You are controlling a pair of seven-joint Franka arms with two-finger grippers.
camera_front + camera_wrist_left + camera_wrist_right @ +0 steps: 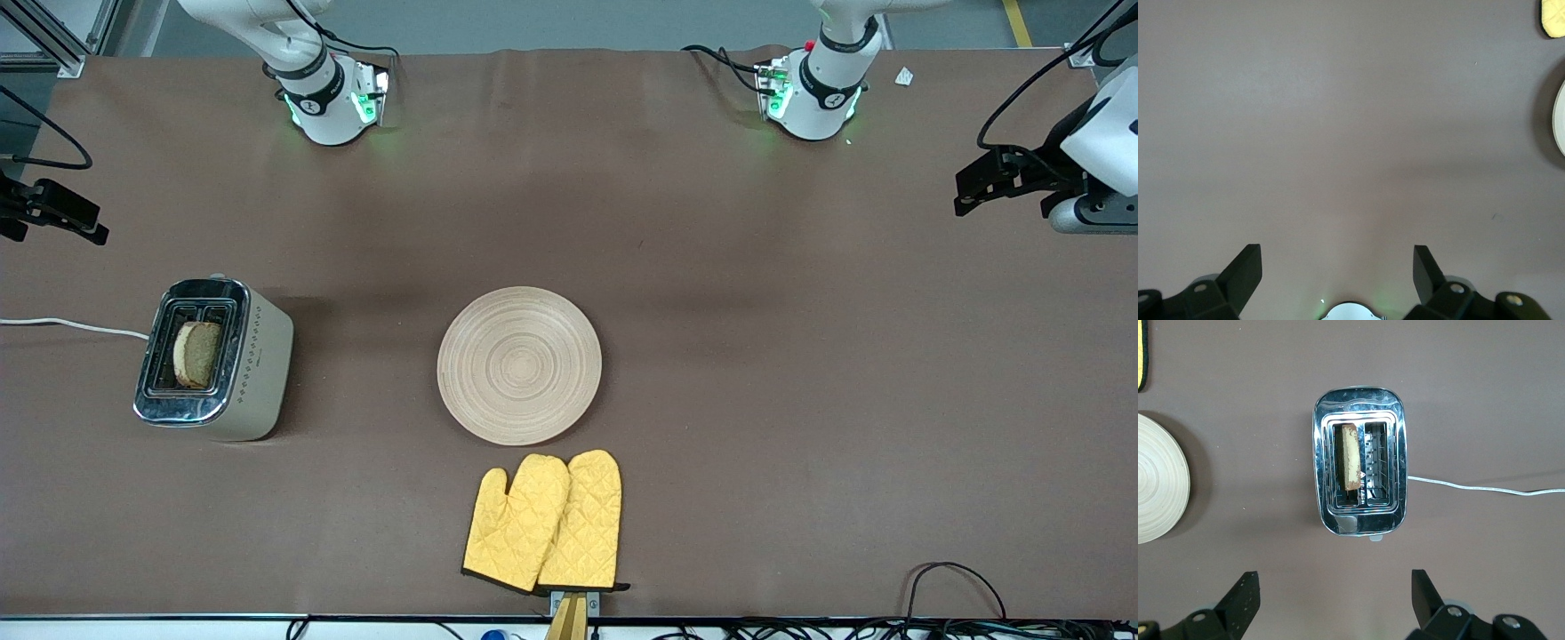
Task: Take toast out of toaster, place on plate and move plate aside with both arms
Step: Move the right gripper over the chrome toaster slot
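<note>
- Brownish toast [197, 353] stands upright in one slot of the toaster [253, 364], toward the right arm's end of the table, crust edge exposed for a pinch.
- Plate [519, 364] lies mid-table, well apart from toaster; mitts [544, 523] just beside it, nearer the camera.
- Right gripper [1331, 603] hangs high over the toaster, jaws fully apart, empty, likely staged to descend.
- Left gripper [1337, 277] over bare table, jaws wide, empty; that arm waits.

Bare table around toaster [233, 364], open above toast [196, 354], mitts [544, 523] close to plate [519, 364]
</note>
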